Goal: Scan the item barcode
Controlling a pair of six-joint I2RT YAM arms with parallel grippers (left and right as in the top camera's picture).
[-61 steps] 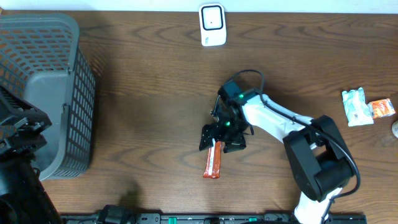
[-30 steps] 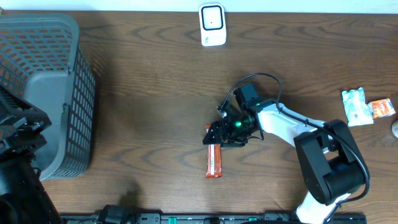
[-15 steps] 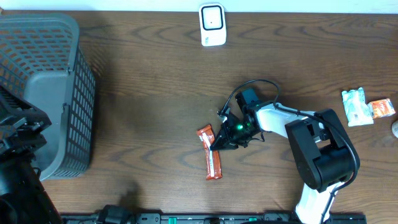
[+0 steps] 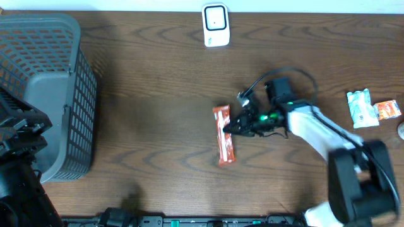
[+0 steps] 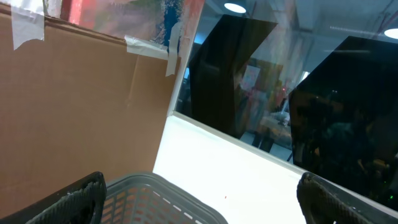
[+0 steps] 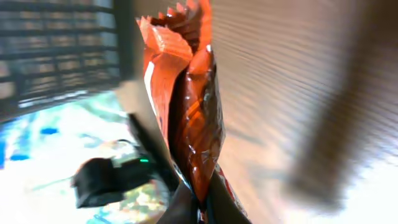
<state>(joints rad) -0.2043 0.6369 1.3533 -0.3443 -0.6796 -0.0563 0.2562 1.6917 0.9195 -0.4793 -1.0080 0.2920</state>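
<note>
Your right fingers [image 4: 237,126] have clamped narrowly on the orange snack bar [image 4: 224,144], where two seconds ago they stood spread above it on the dark wood desk [image 4: 145,132]. In the last half second the arm has moved mainly forward, carrying the bar with it, so the wrapper now sits slightly nearer the white barcode scanner [image 4: 215,25] at the far edge, though still well apart from it. The right wrist view shows the wrapper pinched edge-on, crimped end up, with blurred wood grain behind it. Whether the bar's far end has cleared the desk cannot be told. The pick-up looks done, by this reading. Carrying the bar to the scanner and turning its code toward the window remain, and no barcode is visible yet. Your left fingers [image 5: 74,199] stand wide and empty, parked over the grey mesh basket [image 4: 44,94] at the left edge. Two small packets [image 4: 372,108] lie near the right edge. Behind the basket, the left wrist view takes in a taped cardboard sheet [image 5: 74,106] and dark glass panels [image 5: 348,118] reflecting ceiling lights.
</note>
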